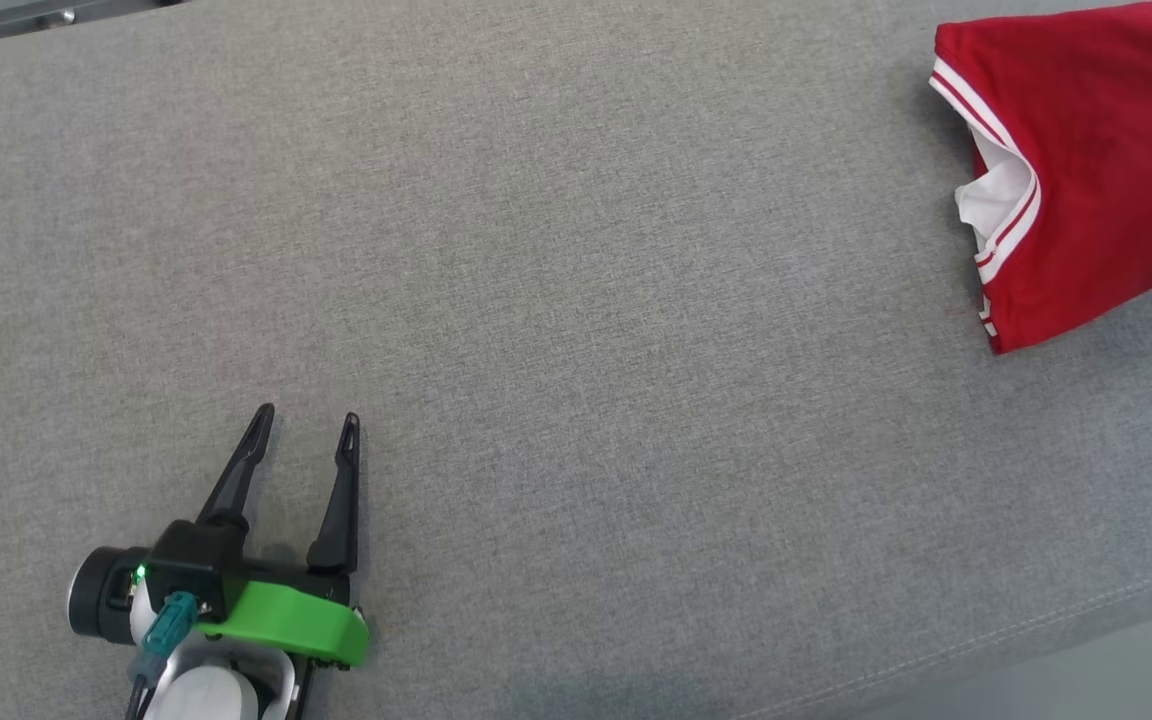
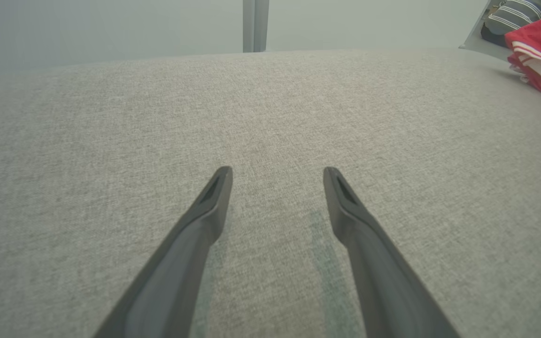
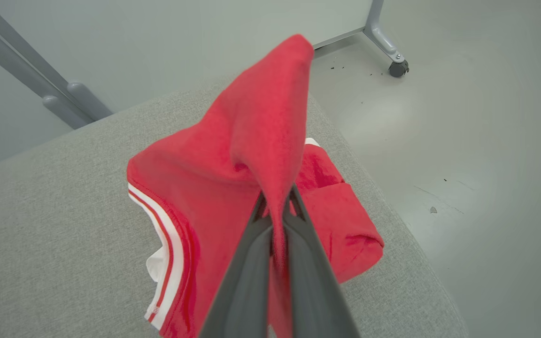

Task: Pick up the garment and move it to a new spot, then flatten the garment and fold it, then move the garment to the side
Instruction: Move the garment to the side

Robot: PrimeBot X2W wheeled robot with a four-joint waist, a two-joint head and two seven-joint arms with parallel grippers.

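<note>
Up at two o'clock on the grey bench [image 1: 576, 300], the red shirt [image 1: 1096, 170] with white stripes lies bunched. The right pincer [image 3: 277, 202] is clenched on a pinch of the red cloth. It pulls one fold up into a peak while the rest sits on the padding, close to the bench's edge with the floor [image 3: 463, 117] beyond. That looks like the grip for lifting it toward the open stretch of bench. The left pincer [image 1: 307, 416] sits at seven o'clock, well apart from the shirt. Its fingers are spread wide over bare fabric with nothing between them, likely kept clear until flattening calls for a second hold.
</note>
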